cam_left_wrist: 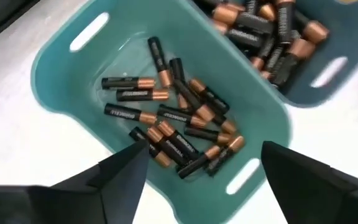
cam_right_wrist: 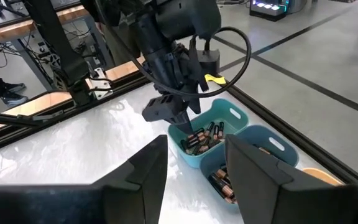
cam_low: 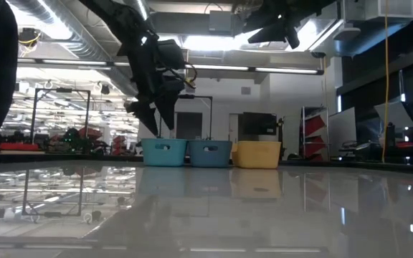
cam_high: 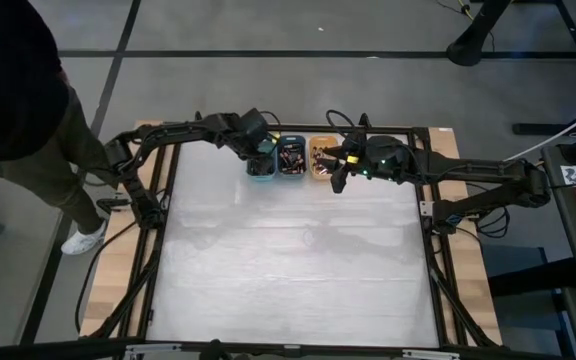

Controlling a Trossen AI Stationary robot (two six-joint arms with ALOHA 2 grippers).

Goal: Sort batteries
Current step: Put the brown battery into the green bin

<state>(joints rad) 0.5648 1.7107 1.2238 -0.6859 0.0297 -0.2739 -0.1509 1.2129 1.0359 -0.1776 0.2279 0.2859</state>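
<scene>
Three small bins stand in a row at the table's far edge: a teal bin [cam_high: 261, 166], a blue bin [cam_high: 291, 158] and an orange bin [cam_high: 320, 158]. Many batteries [cam_left_wrist: 173, 124], black with coppery ends, lie loose on the teal bin's floor. More batteries [cam_left_wrist: 266, 31] fill the blue bin. My left gripper [cam_left_wrist: 204, 180] hangs open just above the teal bin, pointing steeply down, with nothing between its fingers. My right gripper [cam_high: 340, 172] is raised high near the orange bin, its fingers apart around nothing that shows.
The bare white tabletop [cam_high: 288, 270] stretches from the bins to the near edge. A person [cam_high: 18, 90] in dark clothes stands beyond the table's left side. Black frame rails [cam_high: 430, 240] run along the table's sides.
</scene>
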